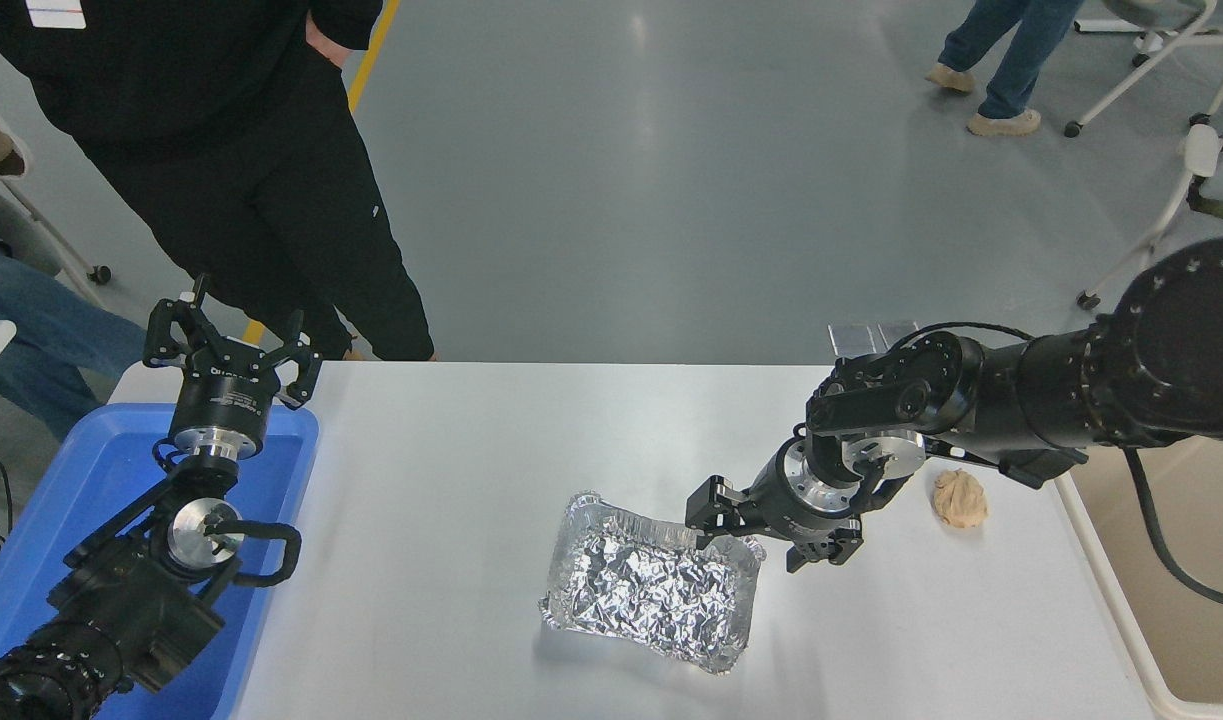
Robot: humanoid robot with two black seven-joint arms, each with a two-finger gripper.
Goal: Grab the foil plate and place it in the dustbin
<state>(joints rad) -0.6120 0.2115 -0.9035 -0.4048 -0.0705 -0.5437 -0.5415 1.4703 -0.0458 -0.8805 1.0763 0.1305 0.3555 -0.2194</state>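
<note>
Right pincer [761,535] spread above far right rim of foil plate [651,585], nothing gripped; lowering, grip, lift and carry to dustbin [1161,620] remain.

clearance around the foil plate [653,585]
bare table [451,500] lies left, near and far of it; right gripper [761,535] crowds its far right corner; paper ball [959,498] sits between plate and dustbin [1131,590].

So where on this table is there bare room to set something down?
Bare: the wide strip between the blue tray and the foil plate, and the table's far edge. Crowded: the right side, where the open right end effector hangs at the plate's far right corner, near the paper ball and the dustbin.
</note>
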